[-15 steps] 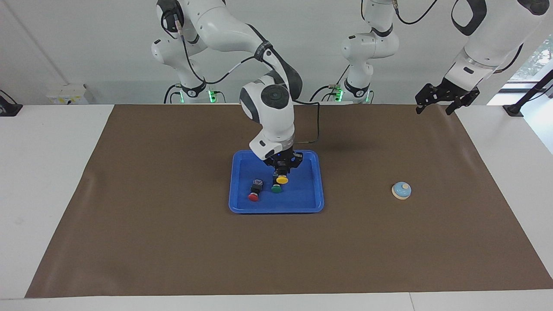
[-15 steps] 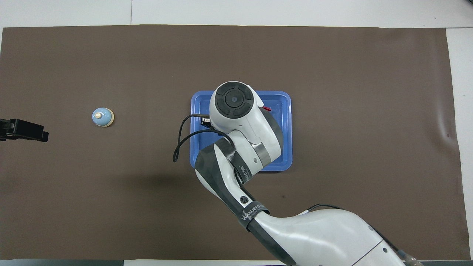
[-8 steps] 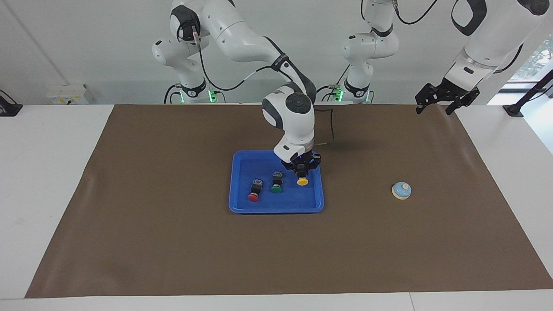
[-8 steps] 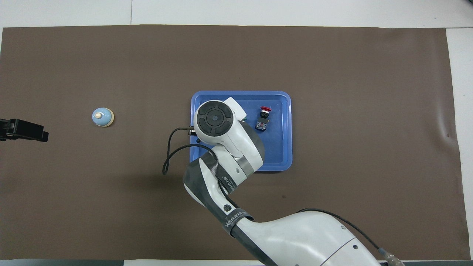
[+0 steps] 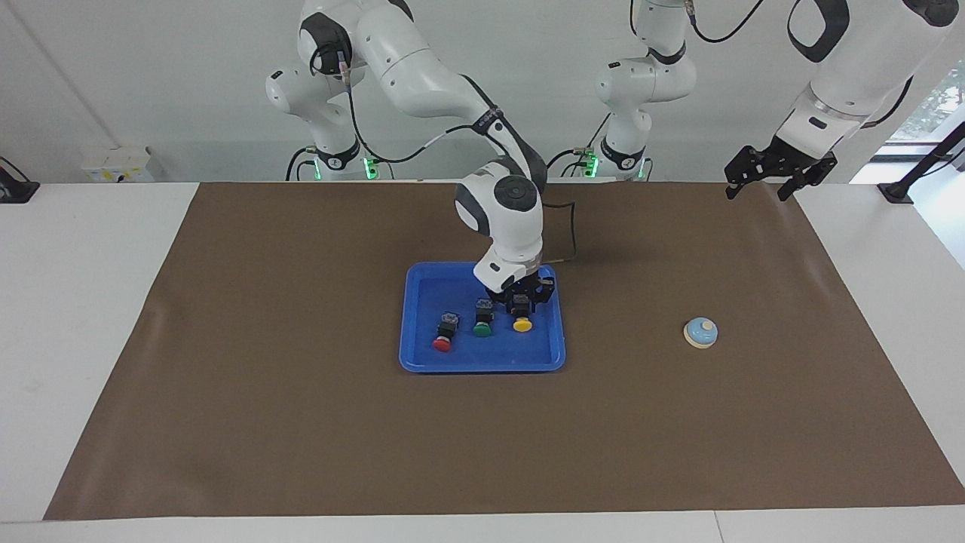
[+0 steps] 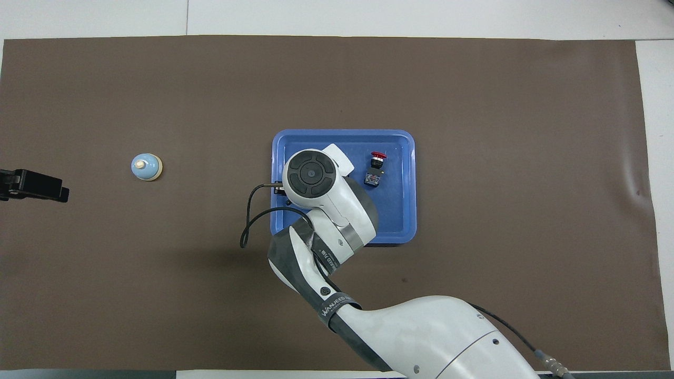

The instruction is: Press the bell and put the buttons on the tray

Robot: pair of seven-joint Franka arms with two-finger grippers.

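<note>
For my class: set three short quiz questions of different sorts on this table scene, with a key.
1. True or false: the bell sits in the tray.
2. How many buttons are in the tray?
3. Which button is the right gripper at? A red B green C yellow

Key: 1 false, it stands on the mat toward the left arm's end; 2 three; 3 C.

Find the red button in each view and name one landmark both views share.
Facing view: the red button lies in the tray, at the end of the button row away from the right gripper.
Overhead view: it lies in the tray, beside the arm.
Shared landmark: the bell.
</note>
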